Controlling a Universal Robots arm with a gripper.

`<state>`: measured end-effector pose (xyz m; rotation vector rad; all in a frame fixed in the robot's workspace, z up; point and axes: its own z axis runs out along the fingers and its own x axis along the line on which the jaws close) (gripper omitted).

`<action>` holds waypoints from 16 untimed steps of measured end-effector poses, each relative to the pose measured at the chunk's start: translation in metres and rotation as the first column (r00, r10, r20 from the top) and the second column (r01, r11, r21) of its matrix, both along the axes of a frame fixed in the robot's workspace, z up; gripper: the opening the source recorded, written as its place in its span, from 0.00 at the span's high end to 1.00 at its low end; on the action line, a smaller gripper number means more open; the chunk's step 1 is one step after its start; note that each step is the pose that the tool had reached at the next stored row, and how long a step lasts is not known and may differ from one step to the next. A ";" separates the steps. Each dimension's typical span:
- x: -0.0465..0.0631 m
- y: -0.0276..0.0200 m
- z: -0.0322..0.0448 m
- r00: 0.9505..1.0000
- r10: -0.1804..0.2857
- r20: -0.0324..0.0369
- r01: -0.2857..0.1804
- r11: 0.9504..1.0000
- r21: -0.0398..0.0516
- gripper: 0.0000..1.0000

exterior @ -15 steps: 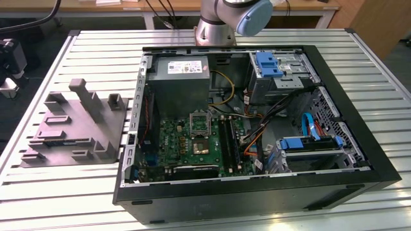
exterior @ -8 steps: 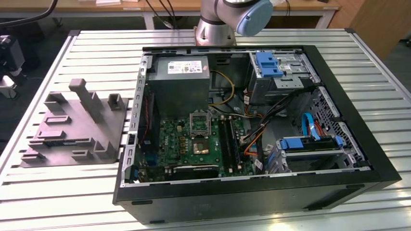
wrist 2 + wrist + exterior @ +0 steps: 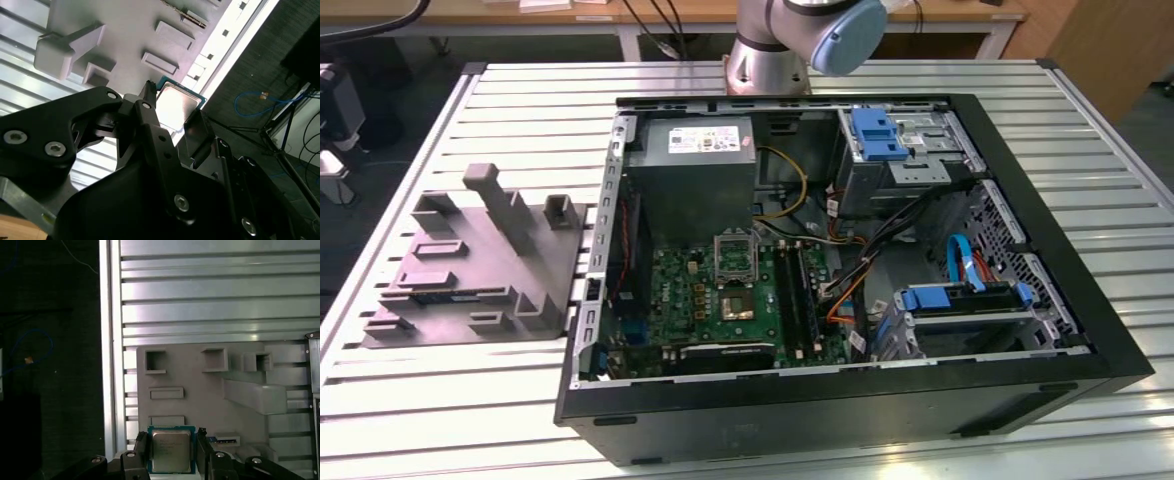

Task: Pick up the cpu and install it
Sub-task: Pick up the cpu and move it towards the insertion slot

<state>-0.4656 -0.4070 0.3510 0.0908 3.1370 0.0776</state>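
My pincer (image 3: 171, 437) is closed narrow on the chip (image 3: 171, 455), gripping two opposite edges, well above the grey tray (image 3: 250, 395). Pickup looks done, install not: the socket (image 3: 734, 252), mid-frame in the exterior view inside the case (image 3: 787, 410), sits unfilled

Slatted aluminium table (image 3: 454, 420), pale grey, with bright glare on its ribs in both wrist views. Beyond its far edge in the exterior view stands a wooden bench (image 3: 694, 12) on white legs, with a wooden panel (image 3: 1107, 60) at the exterior view's right. Off the table edge in the second wrist view the floor (image 3: 250, 55) is dark, with a loose blue cable (image 3: 250, 94) lying on it and black stand legs (image 3: 280, 150) close by.
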 end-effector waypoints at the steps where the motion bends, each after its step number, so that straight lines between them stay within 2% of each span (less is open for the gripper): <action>1: 0.000 0.0000 0.0011 1.000 0.000 0.000 0.000 1.000 0.000 0.53; 16: 0.000 0.0000 0.0153 1.000 0.000 0.000 0.000 1.000 0.000 0.53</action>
